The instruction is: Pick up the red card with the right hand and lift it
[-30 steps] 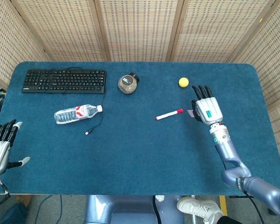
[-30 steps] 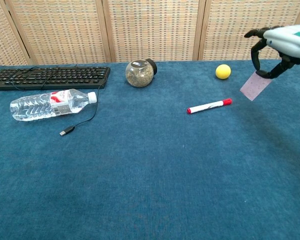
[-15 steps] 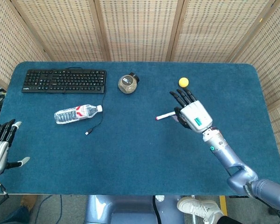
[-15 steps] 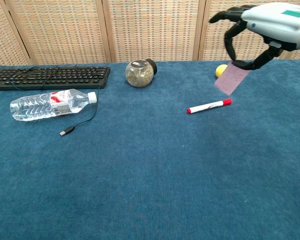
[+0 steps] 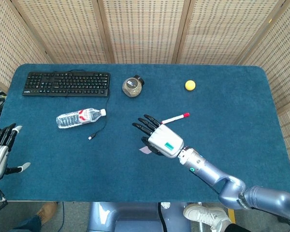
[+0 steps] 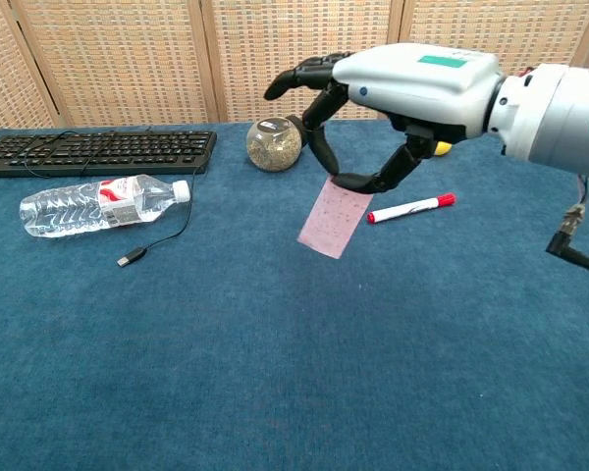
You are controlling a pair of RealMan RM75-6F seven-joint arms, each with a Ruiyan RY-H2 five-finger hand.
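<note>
A pale red card point(image 6: 335, 217) hangs in the air above the blue table, pinched at its top edge by my right hand point(image 6: 393, 98). The other fingers of that hand are spread. In the head view my right hand point(image 5: 160, 138) is over the middle of the table, and only a corner of the card point(image 5: 145, 150) peeks out under it. My left hand point(image 5: 1, 150) hovers at the table's front left corner, fingers apart and holding nothing.
A red-capped marker point(image 5: 175, 118) lies just behind my right hand. A yellow ball point(image 5: 190, 85) lies further back and right; a round jar point(image 5: 132, 87), a black keyboard point(image 5: 66, 83), a water bottle point(image 5: 80, 117) and a loose USB cable end point(image 5: 92, 137) lie further back and left.
My right hand has carried the card leftward and toward the front, from near the yellow ball to over the table's middle. The left hand has stayed put.
</note>
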